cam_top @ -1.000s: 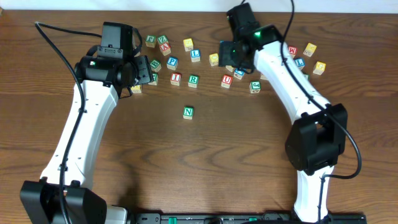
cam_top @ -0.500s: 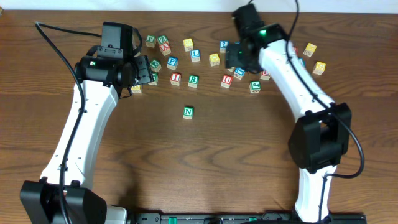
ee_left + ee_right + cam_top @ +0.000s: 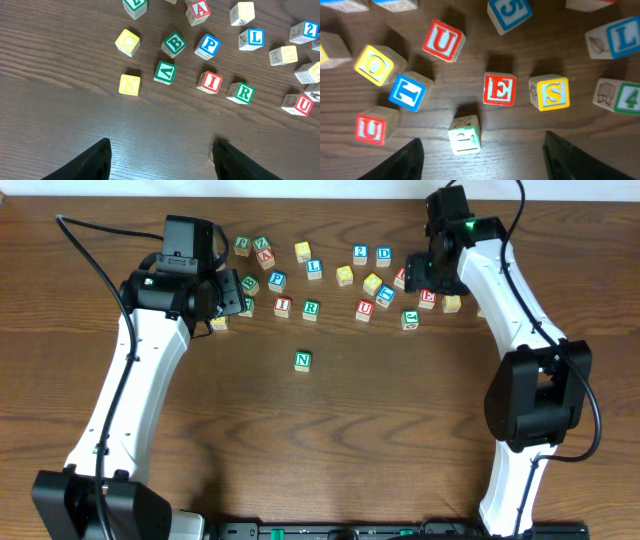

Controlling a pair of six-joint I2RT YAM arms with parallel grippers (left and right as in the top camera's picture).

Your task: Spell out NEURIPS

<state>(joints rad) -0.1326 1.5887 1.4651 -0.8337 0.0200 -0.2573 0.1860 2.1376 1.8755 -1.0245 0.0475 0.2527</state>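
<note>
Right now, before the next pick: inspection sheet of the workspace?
Surface: brown wooden table, no spills seen.
Job's things: green N alone near the middle; red I beside green R; blue P, red U, red E and yellow S loose in the far scatter.
Clutter: other cubes mixed in, such as L, 2, D, K.
Grippers: left gripper open, empty; right gripper open, empty, near E and S.
Cables: black cables along both arms, off the cubes.
Surroundings: nothing seen beyond a pale strip past the far edge.
</note>
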